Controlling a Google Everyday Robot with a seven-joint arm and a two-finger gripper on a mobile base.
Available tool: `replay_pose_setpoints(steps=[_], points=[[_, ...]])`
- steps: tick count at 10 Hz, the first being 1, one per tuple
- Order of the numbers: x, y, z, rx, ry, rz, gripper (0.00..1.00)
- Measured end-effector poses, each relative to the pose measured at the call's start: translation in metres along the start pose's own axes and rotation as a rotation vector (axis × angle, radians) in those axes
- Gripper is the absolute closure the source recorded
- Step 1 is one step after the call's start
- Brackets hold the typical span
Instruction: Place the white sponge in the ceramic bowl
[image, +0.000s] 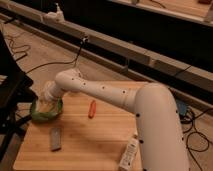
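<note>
The ceramic bowl (44, 114) is green and glossy and sits at the far left of the wooden table (95, 140). My gripper (48, 98) hangs at the end of the white arm (100, 92), right over the bowl and pointing down into it. A pale off-white patch, which looks like the white sponge (46, 106), shows just under the gripper inside the bowl's rim. I cannot tell whether the gripper still holds it or whether it rests in the bowl.
A dark grey narrow block (55, 138) lies in front of the bowl. A small orange object (92, 108) lies at mid-table. A white bottle (129, 152) lies near the front right edge. Cables run over the floor behind, and a dark chair stands at the left.
</note>
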Motion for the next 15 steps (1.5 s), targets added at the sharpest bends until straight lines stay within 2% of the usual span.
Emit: replay_pose_setpoints(steps=[2, 3, 4, 6, 7, 13, 14, 15], points=[[-0.005, -0.006, 0.011, 0.021, -0.053, -0.009, 0.99], [-0.007, -0.009, 0.016, 0.032, -0.076, -0.012, 0.95], [-0.008, -0.011, 0.019, 0.040, -0.091, -0.016, 0.88], [-0.016, -0.017, 0.027, 0.061, -0.132, -0.040, 0.65], [-0.020, -0.017, 0.030, 0.060, -0.141, -0.049, 0.59], [-0.020, -0.017, 0.030, 0.061, -0.140, -0.051, 0.57], [-0.018, -0.018, 0.030, 0.062, -0.135, -0.049, 0.57], [-0.005, -0.022, 0.028, 0.065, -0.113, -0.026, 0.59]])
